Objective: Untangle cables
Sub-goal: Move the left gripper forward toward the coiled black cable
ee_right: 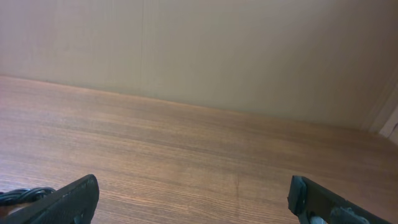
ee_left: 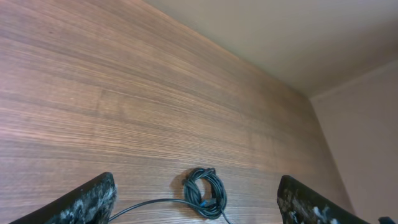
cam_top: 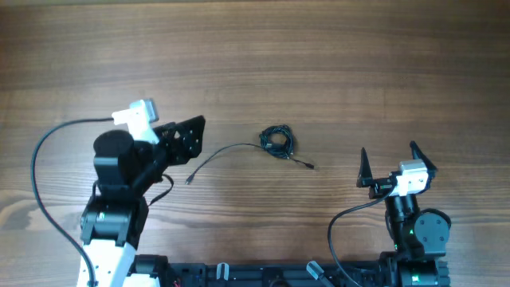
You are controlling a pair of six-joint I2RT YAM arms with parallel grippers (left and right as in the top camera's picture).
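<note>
The cables (cam_top: 277,140) lie as a small black coiled knot on the wooden table near its middle. One thin strand trails left to a tiny plug (cam_top: 190,180); a short strand ends at a plug (cam_top: 307,165) to the right. In the left wrist view the coil (ee_left: 204,191) lies between my open fingers, some way ahead. My left gripper (cam_top: 185,137) is open, left of the coil. My right gripper (cam_top: 390,163) is open and empty at the front right; its wrist view shows only a bit of coil (ee_right: 18,195) at the left edge.
A thick black cable (cam_top: 48,143) loops from the left arm over the table's left side. Another (cam_top: 339,227) curves by the right arm's base. A plain wall stands beyond the table's far edge (ee_right: 199,102).
</note>
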